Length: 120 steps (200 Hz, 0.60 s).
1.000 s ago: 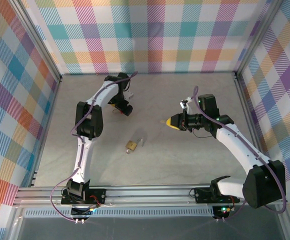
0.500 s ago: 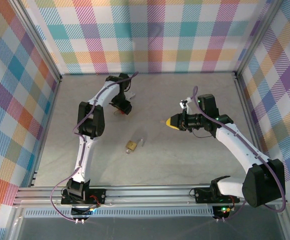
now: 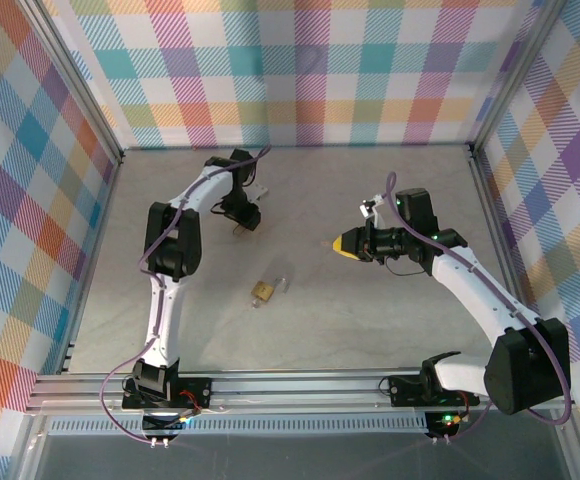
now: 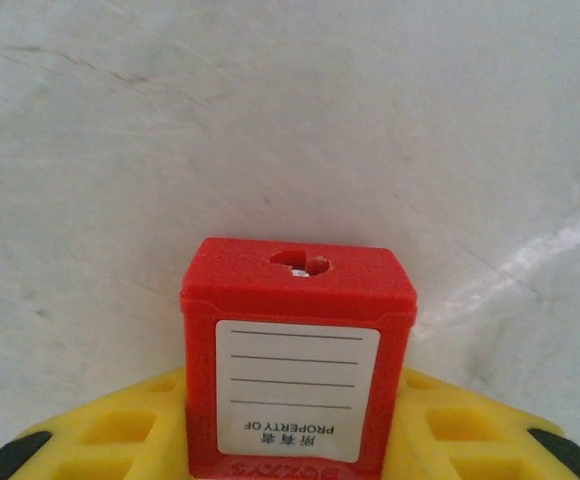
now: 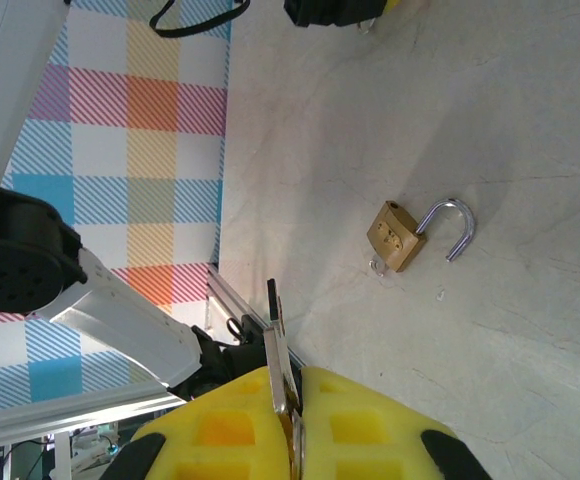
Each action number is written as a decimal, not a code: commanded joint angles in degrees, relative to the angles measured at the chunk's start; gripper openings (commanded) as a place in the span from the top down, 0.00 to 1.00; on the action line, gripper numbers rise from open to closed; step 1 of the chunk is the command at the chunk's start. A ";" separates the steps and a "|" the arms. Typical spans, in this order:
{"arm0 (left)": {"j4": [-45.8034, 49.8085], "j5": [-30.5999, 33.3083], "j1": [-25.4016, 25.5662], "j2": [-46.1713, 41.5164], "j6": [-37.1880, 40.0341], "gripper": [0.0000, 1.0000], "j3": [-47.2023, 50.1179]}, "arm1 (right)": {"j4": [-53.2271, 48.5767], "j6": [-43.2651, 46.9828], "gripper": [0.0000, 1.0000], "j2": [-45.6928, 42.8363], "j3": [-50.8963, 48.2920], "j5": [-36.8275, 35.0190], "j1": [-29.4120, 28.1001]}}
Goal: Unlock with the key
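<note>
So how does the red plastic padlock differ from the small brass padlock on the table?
The red plastic padlock carries a white label; the small brass padlock is bare metal. The red one sits between the yellow fingers of the left gripper; the brass one lies flat on the grey table. The brass one's silver shackle stands open; the red one's is hidden. Both have boxy bodies.

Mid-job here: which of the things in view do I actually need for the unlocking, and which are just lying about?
For the job: red padlock, held in the left hand; key, pinched in the right hand.
Lying about: brass padlock on the table, its shackle already open.
</note>
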<state>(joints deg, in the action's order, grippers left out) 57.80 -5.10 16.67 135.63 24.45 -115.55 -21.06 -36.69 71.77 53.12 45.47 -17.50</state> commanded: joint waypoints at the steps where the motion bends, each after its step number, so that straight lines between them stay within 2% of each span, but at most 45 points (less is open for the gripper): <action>1: 0.02 -5.93 0.10 -5.05 -0.97 0.65 4.82 | -2.98 1.40 1.00 0.94 2.39 -0.57 0.92; 58: -11.96 -9.29 2.76 -20.46 1.34 0.66 20.47 | -6.38 3.40 1.00 1.71 3.10 0.12 3.65; 120: -14.22 -8.01 9.25 -32.09 3.47 0.67 27.04 | -11.03 7.14 1.00 1.36 4.94 0.13 6.36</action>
<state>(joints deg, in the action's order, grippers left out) 45.60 -12.16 23.22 108.84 25.71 -90.94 -28.86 -32.86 73.41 56.01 45.04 -12.25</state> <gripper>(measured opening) 0.375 0.080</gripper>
